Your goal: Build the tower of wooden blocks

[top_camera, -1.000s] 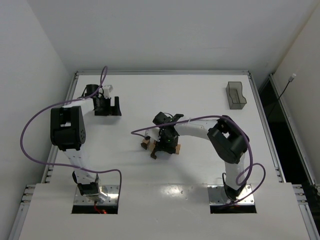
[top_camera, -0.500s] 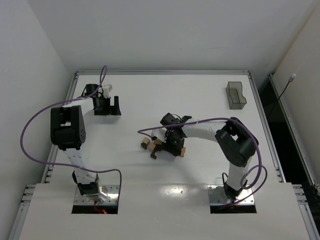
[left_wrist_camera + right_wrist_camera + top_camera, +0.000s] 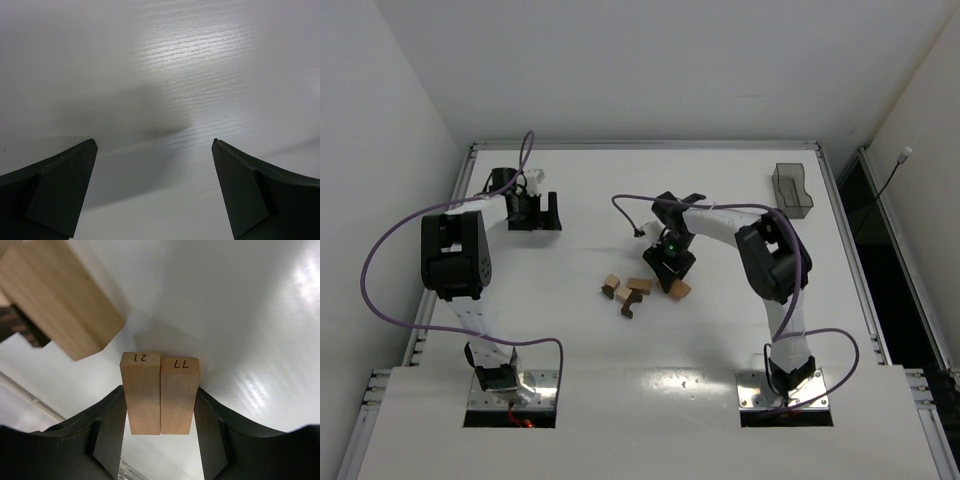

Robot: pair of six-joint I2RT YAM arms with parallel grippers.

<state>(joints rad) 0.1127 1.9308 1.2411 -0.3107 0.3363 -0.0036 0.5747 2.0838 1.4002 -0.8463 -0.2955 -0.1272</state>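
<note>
The right gripper (image 3: 670,264) has swung away from the block cluster, carrying two.
We see it half-closed, clamped on two tan blocks (image 3: 177,395) pressed side by side, with ends that read 21 and 77. Roughly five loose pieces (image 3: 638,286) lie just beside it on the table (image 3: 720,180), too small to count surely. The left gripper (image 3: 154,145) gapes wide and empty at far left.

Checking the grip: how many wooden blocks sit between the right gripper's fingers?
2, side by side in the right gripper: the light tan wooden block marked 21 and its twin marked 77. Others behind may be hidden.
</note>
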